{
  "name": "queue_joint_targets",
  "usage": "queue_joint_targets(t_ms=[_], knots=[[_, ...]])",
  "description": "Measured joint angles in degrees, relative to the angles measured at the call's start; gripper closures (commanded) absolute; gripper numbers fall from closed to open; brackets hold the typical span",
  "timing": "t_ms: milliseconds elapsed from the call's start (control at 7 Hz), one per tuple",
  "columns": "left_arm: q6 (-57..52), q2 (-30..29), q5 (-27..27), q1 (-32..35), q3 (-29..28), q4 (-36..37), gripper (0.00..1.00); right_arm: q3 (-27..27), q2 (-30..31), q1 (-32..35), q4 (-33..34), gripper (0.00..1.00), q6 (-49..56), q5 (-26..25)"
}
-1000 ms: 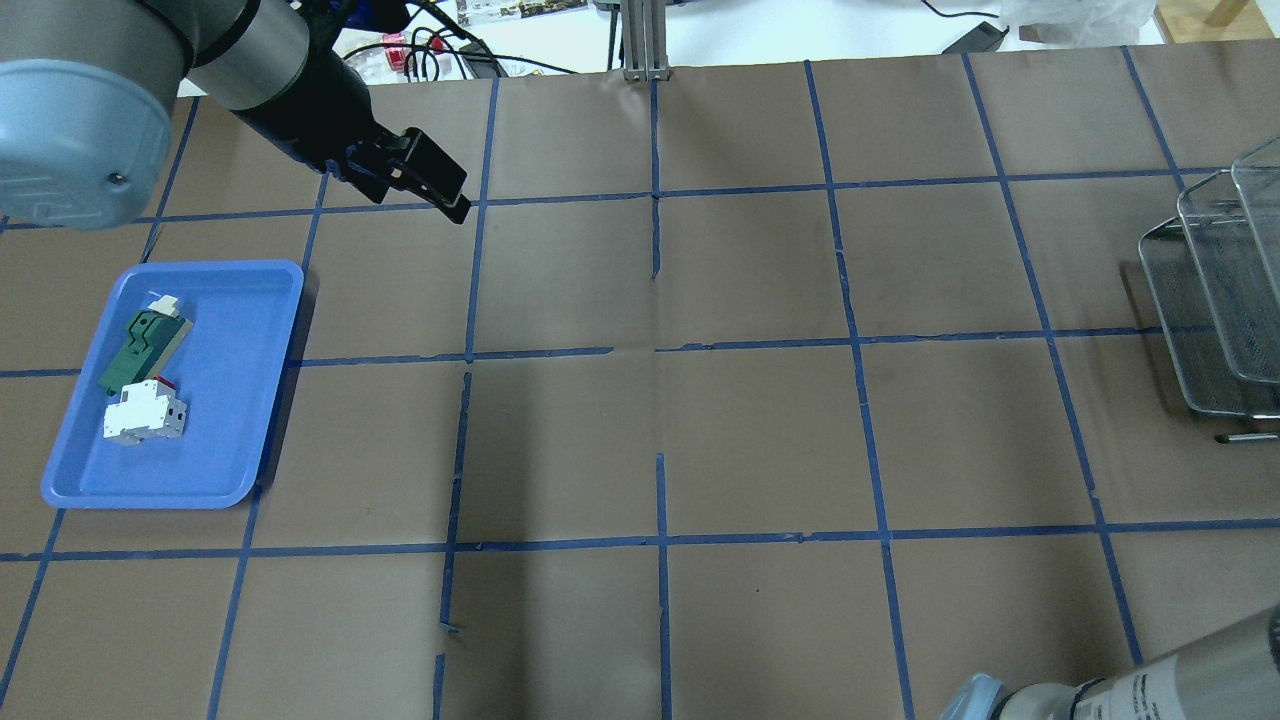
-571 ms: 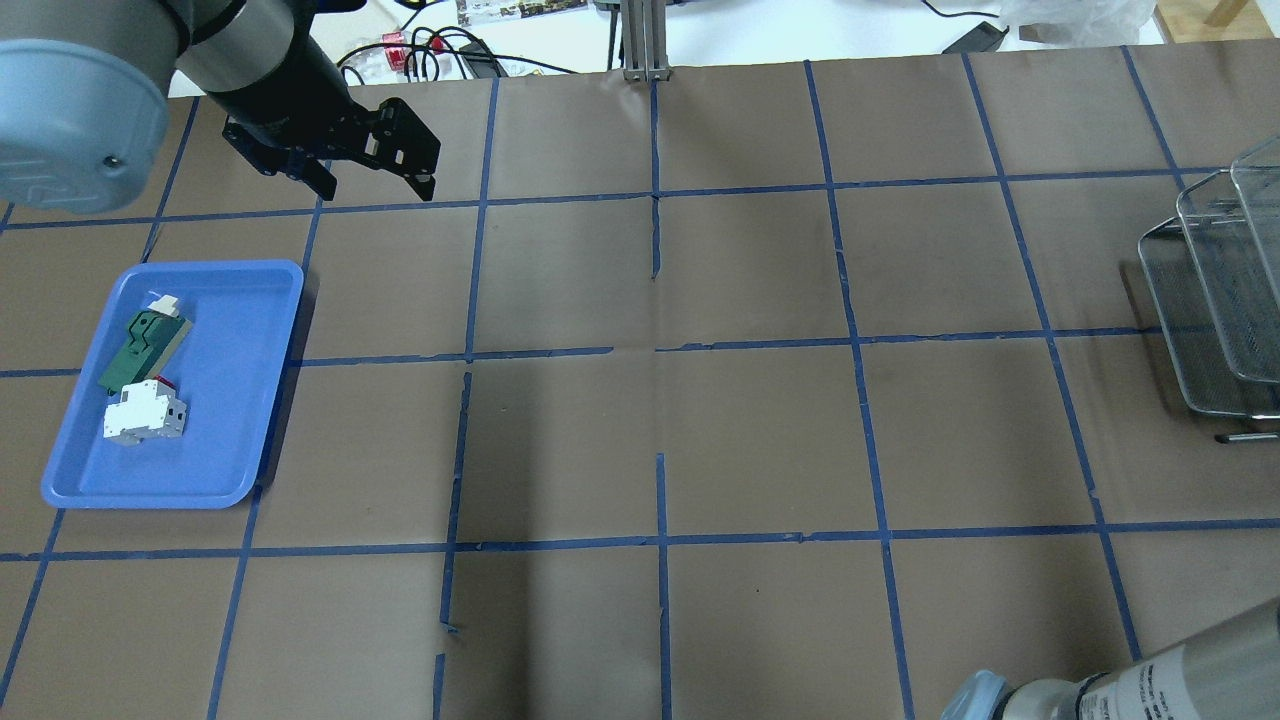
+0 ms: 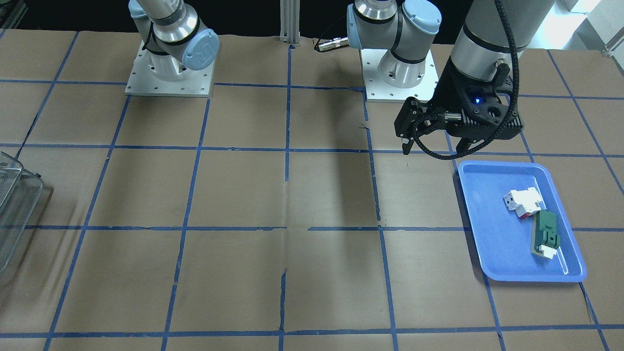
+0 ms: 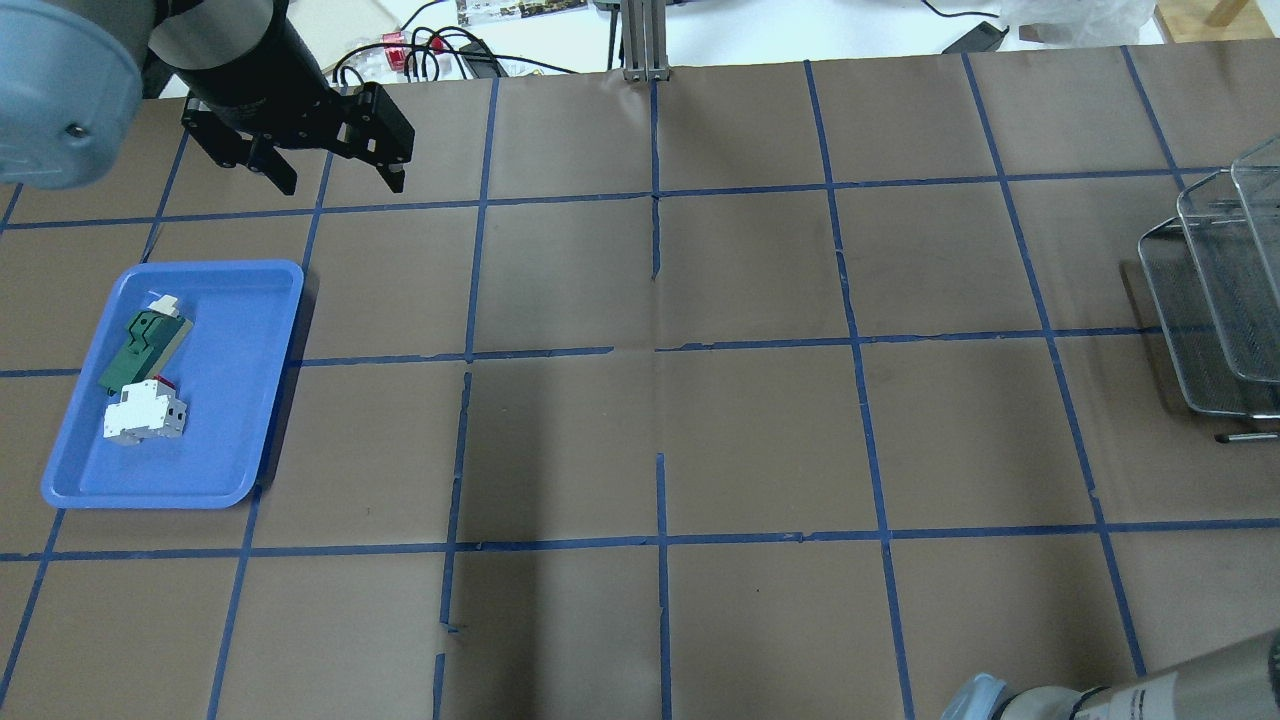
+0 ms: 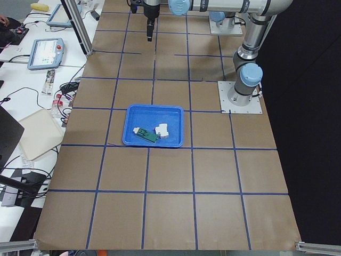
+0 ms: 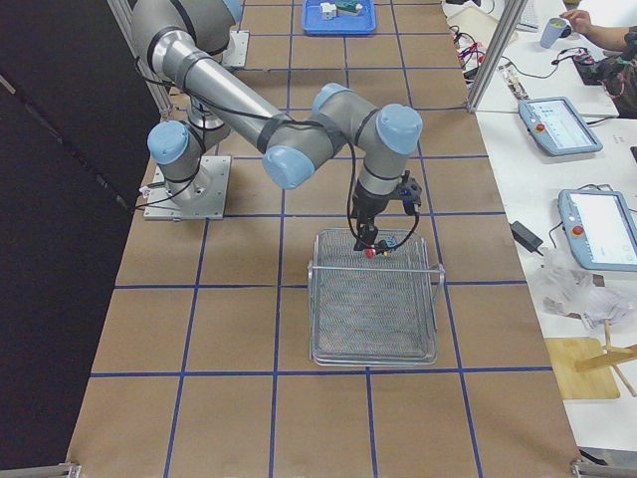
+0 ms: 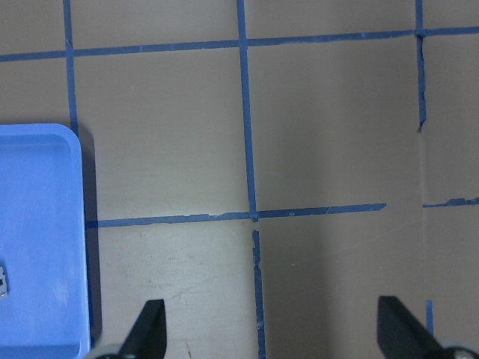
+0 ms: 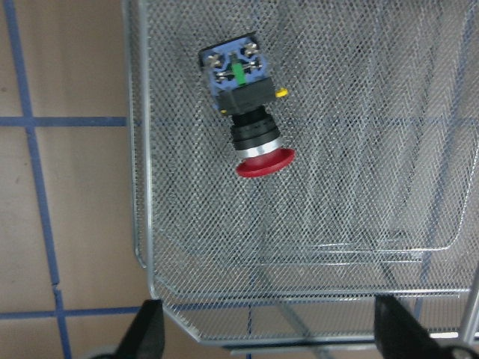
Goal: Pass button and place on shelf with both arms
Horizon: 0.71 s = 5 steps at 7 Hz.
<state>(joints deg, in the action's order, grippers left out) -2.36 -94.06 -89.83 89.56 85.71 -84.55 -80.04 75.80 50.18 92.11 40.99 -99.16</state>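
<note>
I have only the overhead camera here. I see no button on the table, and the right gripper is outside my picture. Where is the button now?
Observer: The right wrist view shows the button lying on its side on the mesh of the shelf.
Operator: Does the right gripper hold it?
Observer: No. The right gripper is open, and the button lies clear of its fingers.
Operator: Which way does the button point?
Observer: In that view its red cap points toward the gripper's fingers, and its contact block points away from them.
</note>
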Motion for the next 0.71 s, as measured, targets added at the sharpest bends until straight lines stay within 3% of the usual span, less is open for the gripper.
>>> queue_joint_targets(t_ms=[286,714], knots=[[0.01,0.01,-0.06,0.0,0.3,-0.16,0.0,-0.41,6.05,4.99,-6.84,0.0,-2.91,2.05],[0.42,-0.94,-0.08,0.49,-0.46,-0.22,0.0,-2.79,11.75,22.29,-10.93,0.0,-18.16,7.11]])
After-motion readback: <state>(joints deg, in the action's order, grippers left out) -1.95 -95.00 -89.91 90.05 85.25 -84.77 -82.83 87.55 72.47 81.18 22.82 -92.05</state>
